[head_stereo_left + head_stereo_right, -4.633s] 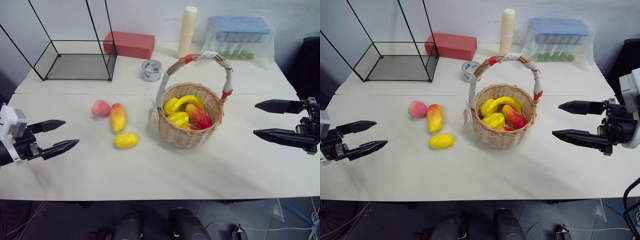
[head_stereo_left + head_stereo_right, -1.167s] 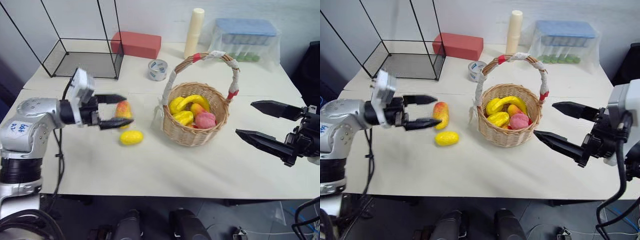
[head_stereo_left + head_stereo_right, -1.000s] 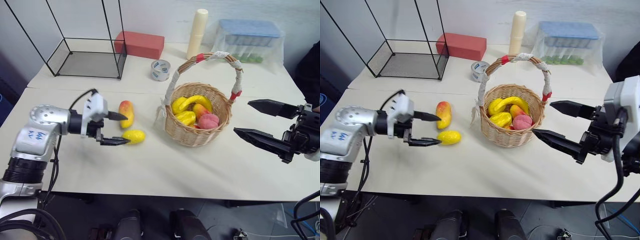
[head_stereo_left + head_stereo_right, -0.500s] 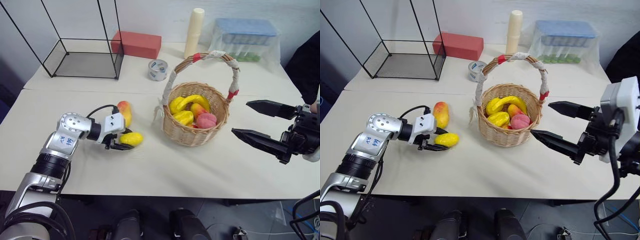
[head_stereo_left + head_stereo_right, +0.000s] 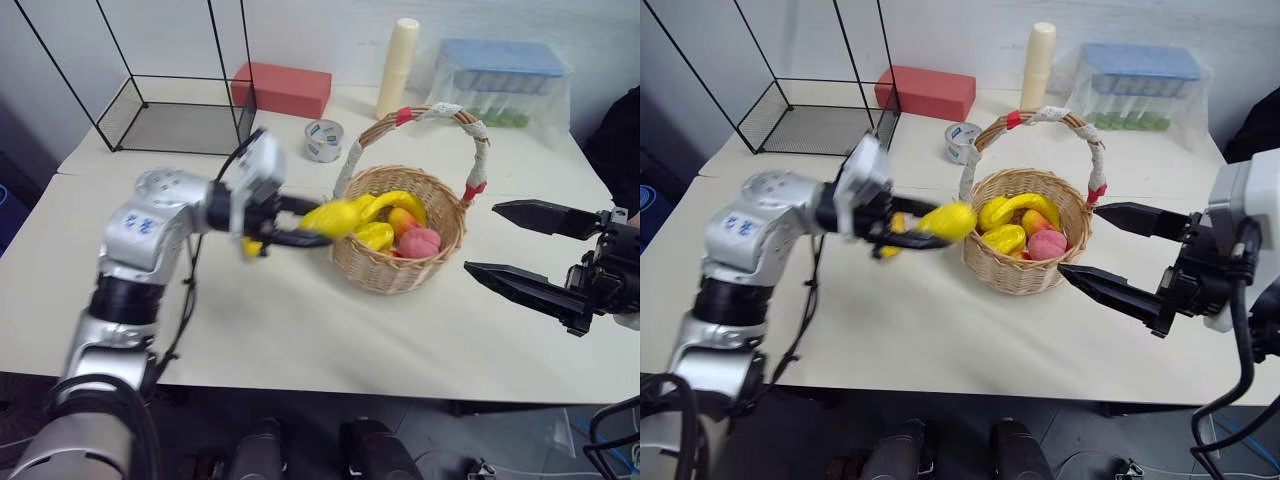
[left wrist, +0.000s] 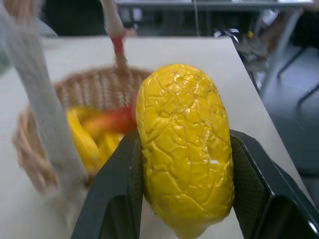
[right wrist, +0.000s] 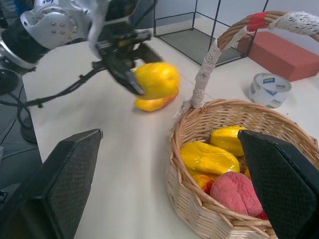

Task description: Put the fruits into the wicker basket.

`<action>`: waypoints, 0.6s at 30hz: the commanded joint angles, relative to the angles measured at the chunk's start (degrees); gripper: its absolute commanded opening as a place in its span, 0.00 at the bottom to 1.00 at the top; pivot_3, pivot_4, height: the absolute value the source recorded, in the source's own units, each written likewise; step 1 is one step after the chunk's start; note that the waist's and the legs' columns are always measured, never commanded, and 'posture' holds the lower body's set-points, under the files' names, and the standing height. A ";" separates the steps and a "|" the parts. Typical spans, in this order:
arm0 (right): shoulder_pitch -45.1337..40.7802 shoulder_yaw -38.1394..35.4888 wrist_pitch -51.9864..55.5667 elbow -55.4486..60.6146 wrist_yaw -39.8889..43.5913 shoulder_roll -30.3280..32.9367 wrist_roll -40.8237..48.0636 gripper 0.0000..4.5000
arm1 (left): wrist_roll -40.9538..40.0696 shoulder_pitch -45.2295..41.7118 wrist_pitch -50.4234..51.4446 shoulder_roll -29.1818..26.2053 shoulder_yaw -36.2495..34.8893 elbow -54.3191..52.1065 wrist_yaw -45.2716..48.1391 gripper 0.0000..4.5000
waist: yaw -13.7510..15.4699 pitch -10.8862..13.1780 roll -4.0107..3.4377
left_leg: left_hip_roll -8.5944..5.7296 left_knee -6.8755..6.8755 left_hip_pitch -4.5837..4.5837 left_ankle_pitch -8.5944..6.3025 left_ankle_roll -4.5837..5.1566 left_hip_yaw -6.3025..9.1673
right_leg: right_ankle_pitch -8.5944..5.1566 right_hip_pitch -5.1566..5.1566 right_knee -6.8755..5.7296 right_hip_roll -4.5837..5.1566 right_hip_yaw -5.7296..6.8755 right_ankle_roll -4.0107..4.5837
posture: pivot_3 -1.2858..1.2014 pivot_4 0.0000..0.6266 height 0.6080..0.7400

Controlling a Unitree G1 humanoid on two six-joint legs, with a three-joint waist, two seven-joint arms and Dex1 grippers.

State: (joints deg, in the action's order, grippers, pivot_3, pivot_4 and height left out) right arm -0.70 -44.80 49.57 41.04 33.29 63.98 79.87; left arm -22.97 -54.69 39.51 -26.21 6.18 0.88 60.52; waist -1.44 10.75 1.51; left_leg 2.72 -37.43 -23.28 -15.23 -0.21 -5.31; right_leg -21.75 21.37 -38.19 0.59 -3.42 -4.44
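— While the left pincer (image 5: 305, 228) clamps the yellow lemon (image 6: 184, 149) just beside the wicker basket (image 5: 400, 270), what does the right wrist view add?
— A mango (image 7: 154, 103) on the counter (image 5: 300, 330) beyond it; a peach (image 7: 239, 194) inside the basket.
— The right pincer (image 5: 520, 255)?
— Spread wide, empty, beside the basket.
— Any lettering?
— Marks on the tape roll (image 7: 269, 89), unreadable.

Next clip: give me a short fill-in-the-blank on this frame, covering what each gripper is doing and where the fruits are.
1. The left gripper is shut on a fruit whose colour is ____.
2. The right gripper, beside the wicker basket, has its jaws ____.
3. The pink-red peach lies inside the ____.
4. The grey tape roll sits on the ____.

Missing words: yellow; open; wicker basket; table
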 commanded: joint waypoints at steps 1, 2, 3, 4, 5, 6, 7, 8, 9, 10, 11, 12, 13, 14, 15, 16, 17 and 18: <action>0.14 -2.31 -0.39 1.17 -1.37 0.46 1.37 1.00 | 1.16 -2.74 4.31 4.06 0.52 -0.19 -8.29 0.42 | -0.42 0.00 -0.01 | 0.02 0.02 0.00 0.02 -0.03 -0.02 | 0.00 0.02 0.00 -0.04 -0.02 0.00 | 0.52 0.24 1.00; 0.22 -2.40 -0.45 1.39 -1.76 0.46 1.52 1.00 | 1.35 -3.17 5.83 5.56 0.86 0.08 -10.34 0.42 | -0.42 -0.01 -0.01 | 0.04 0.06 0.03 0.04 -0.07 -0.04 | 0.00 0.04 -0.02 -0.07 -0.04 0.00 | 0.52 0.24 1.00; 0.31 -2.51 -0.47 1.56 -2.08 0.48 1.67 1.00 | 1.77 -3.27 6.81 6.58 1.54 0.23 -11.72 0.42 | -0.35 0.00 -0.01 | 0.04 0.09 0.06 0.06 -0.10 -0.04 | 0.00 0.04 -0.05 -0.08 -0.04 0.00 | 0.52 0.24 1.00; 0.41 -2.70 -0.48 1.72 -2.37 0.49 1.74 1.00 | 2.79 -3.15 7.31 7.30 2.70 0.50 -13.09 0.42 | -0.33 0.00 -0.01 | 0.05 0.10 0.06 0.09 -0.15 -0.03 | 0.00 0.07 -0.07 -0.10 -0.04 0.00 | 0.52 0.24 1.00; 0.48 -2.88 -0.47 1.82 -2.67 0.52 1.82 1.00 | 3.74 -2.93 7.42 7.73 3.74 0.77 -14.09 0.50 | -0.33 0.00 -0.01 | 0.06 0.12 0.06 0.11 -0.19 -0.02 | 0.00 0.07 -0.06 -0.11 -0.05 0.00 | 0.52 0.24 1.00; 0.57 -3.07 -0.45 1.87 -2.92 0.51 1.92 1.00 | 4.26 -2.73 7.45 8.21 4.26 1.04 -14.93 0.58 | -0.30 0.00 -0.01 | 0.05 0.12 0.07 0.11 -0.19 -0.02 | 0.00 0.07 -0.07 -0.11 -0.06 0.00 | 0.52 0.24 1.00; 0.64 -3.21 -0.46 1.91 -3.15 0.52 2.04 1.00 | 4.39 -2.56 7.49 8.59 4.48 1.17 -15.42 0.62 | -0.27 0.00 -0.01 | 0.05 0.11 0.07 0.11 -0.20 -0.03 | 0.00 0.07 -0.07 -0.10 -0.06 0.00 | 0.52 0.24 1.00; 0.74 -3.30 -0.48 1.99 -3.32 0.52 2.14 1.00 | 3.77 -2.28 7.52 8.51 4.53 0.30 -14.84 0.69 | -0.25 0.00 -0.01 | 0.05 0.11 0.06 0.12 -0.21 -0.04 | 0.00 0.07 -0.07 -0.10 -0.07 0.00 | 0.52 0.24 1.00; 0.84 -3.35 -0.52 2.04 -3.44 0.53 2.21 1.00 | 3.29 -2.09 7.56 8.40 4.53 -0.40 -14.34 0.76 | -0.22 0.00 -0.01 | 0.04 0.11 0.06 0.12 -0.21 -0.03 | 0.00 0.07 -0.06 -0.09 -0.07 0.00 | 0.52 0.24 1.00; 0.93 -3.38 -0.56 2.10 -3.57 0.55 2.31 1.00 | 2.83 -1.99 7.71 8.15 4.33 -1.08 -13.92 0.82 | -0.16 0.00 -0.01 | 0.04 0.11 0.06 0.12 -0.22 -0.03 | 0.00 0.07 -0.06 -0.09 -0.07 0.00 | 0.52 0.24 1.00; 1.02 -3.37 -0.61 2.15 -3.62 0.52 2.30 1.00 | 2.26 -1.85 7.60 7.60 3.87 -1.76 -13.18 0.89 | -0.13 0.00 -0.01 | 0.04 0.12 0.06 0.13 -0.22 -0.04 | 0.00 0.07 -0.06 -0.08 -0.06 0.00 | 0.52 0.24 1.00; 1.09 -3.32 -0.65 2.19 -3.66 0.47 2.26 1.00 | 1.70 -1.59 7.00 6.86 3.24 -2.33 -12.23 0.95 | -0.12 0.00 -0.01 | 0.05 0.11 0.06 0.13 -0.23 -0.03 | 0.00 0.07 -0.06 -0.08 -0.06 0.00 | 0.52 0.24 1.00; 1.12 -3.21 -0.70 2.18 -3.68 0.42 2.17 1.00 | 1.08 -1.27 6.01 6.10 2.47 -2.82 -11.21 0.99 | -0.17 0.00 -0.01 | 0.05 0.11 0.05 0.13 -0.23 -0.03 | 0.00 0.07 -0.05 -0.08 -0.05 0.00 | 0.52 0.24 1.00; 1.11 -3.03 -0.77 2.12 -3.66 0.36 2.01 1.00 | 0.61 -0.84 4.49 5.36 1.48 -2.97 -10.38 0.99 | -0.20 0.00 -0.01 | 0.05 0.12 0.06 0.14 -0.24 -0.04 | 0.00 0.07 -0.05 -0.08 -0.06 0.00 | 0.52 0.24 1.00; 1.06 -2.75 -0.87 2.00 -3.64 0.33 1.84 1.00 | 0.43 -0.17 1.91 4.50 0.02 -2.80 -9.67 0.99 | -0.20 0.00 -0.01 | 0.05 0.13 0.06 0.14 -0.24 -0.04 | 0.00 0.07 -0.05 -0.08 -0.06 0.00 | 0.52 0.24 1.00; 0.99 -2.46 -0.98 1.88 -3.59 0.31 1.65 1.00 | 0.68 0.62 -1.00 3.46 -1.34 -2.41 -9.23 0.99 | -0.22 -0.01 -0.01 | 0.06 0.13 0.06 0.15 -0.25 -0.04 | 0.00 0.07 -0.05 -0.08 -0.05 0.00 | 0.52 0.24 1.00; 1.07 -2.37 -1.02 1.67 -3.21 0.21 1.42 1.00 | 0.12 1.69 -2.15 1.56 -3.63 -1.85 -8.57 0.99 | -0.26 -0.01 -0.02 | 0.06 0.14 0.09 0.15 -0.27 -0.04 | 0.00 0.07 -0.06 -0.08 -0.05 0.00 | 0.52 0.24 1.00; 1.15 -2.35 -1.04 1.53 -2.93 0.15 1.27 1.00 | -0.35 2.42 -2.77 0.24 -5.10 -1.43 -8.12 0.99 | -0.34 -0.01 -0.02 | 0.06 0.14 0.10 0.16 -0.27 -0.05 | 0.00 0.07 -0.07 -0.09 -0.05 0.00 | 0.52 0.24 1.00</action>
State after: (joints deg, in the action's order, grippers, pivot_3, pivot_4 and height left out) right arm 0.70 -45.49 49.59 42.50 30.00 63.97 80.94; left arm -22.17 -52.90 39.39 -24.00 5.08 0.39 51.32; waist -1.78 10.74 1.49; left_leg 2.79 -37.28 -23.17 -15.07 -0.49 -5.37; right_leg -21.75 21.44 -38.26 0.50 -3.48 -4.44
